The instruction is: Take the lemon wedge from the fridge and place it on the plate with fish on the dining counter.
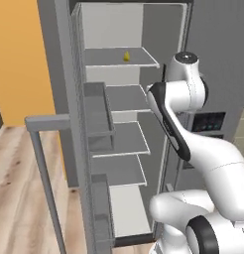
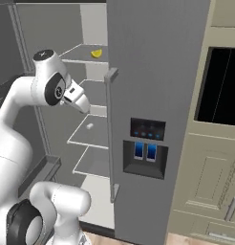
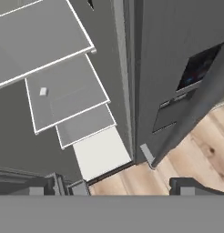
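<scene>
The grey fridge (image 1: 218, 74) stands with its left door swung open and its white shelves bare to view. The lemon wedge (image 1: 126, 56) lies on the top shelf, a tiny yellow piece (image 2: 96, 53) near the back. My arm is bent in front of the open compartment, reaching up to about that shelf's height. My gripper (image 3: 114, 187) is open, its two dark fingertips (image 3: 41, 185) far apart with nothing between them, looking down over the lower shelves and the floor. The blue plate, the fish and the dining counter are out of view.
The open door's bins (image 1: 96, 114) and long bar handle (image 1: 44, 163) stick out at the left. The shut right door (image 2: 153, 72) carries the dispenser panel (image 2: 144, 152). A small white bit (image 2: 89, 126) lies on a middle shelf. Beige cabinets (image 2: 210, 191) stand on the right.
</scene>
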Motion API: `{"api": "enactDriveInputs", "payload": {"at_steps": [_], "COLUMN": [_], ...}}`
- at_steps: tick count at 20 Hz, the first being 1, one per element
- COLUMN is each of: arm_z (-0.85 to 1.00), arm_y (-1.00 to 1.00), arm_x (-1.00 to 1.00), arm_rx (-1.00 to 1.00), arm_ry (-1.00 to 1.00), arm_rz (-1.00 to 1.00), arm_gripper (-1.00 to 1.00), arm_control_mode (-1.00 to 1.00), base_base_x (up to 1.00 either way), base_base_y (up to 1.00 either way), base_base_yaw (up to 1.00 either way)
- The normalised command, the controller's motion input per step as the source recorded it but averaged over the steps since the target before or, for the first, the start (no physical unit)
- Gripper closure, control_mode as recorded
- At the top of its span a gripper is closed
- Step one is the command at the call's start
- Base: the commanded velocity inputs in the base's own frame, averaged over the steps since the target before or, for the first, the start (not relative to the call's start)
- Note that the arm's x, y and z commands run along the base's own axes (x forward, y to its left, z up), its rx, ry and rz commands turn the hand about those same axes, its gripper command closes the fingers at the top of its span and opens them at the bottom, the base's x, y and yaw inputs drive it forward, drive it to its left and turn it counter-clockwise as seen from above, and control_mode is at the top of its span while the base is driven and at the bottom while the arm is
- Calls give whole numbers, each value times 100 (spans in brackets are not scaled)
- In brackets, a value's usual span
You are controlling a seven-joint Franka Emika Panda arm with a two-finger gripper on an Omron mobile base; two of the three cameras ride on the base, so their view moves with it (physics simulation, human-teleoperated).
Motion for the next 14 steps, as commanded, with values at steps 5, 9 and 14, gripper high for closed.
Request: {"api": "enactDriveInputs", "payload": {"at_steps": [5, 9, 14], "arm_z": [0, 0, 0], "arm_y": [0, 0, 0], "arm_x": [0, 0, 0], "arm_rx": [0, 0, 0], "arm_ry": [0, 0, 0], "arm_rz": [0, 0, 0], "arm_gripper": [-100, -100, -100], "arm_control_mode": [100, 100, 100], "base_base_x": [86, 64, 21], "base_base_y": [10, 48, 22], "base_base_yaw": [-5, -7, -1]}}
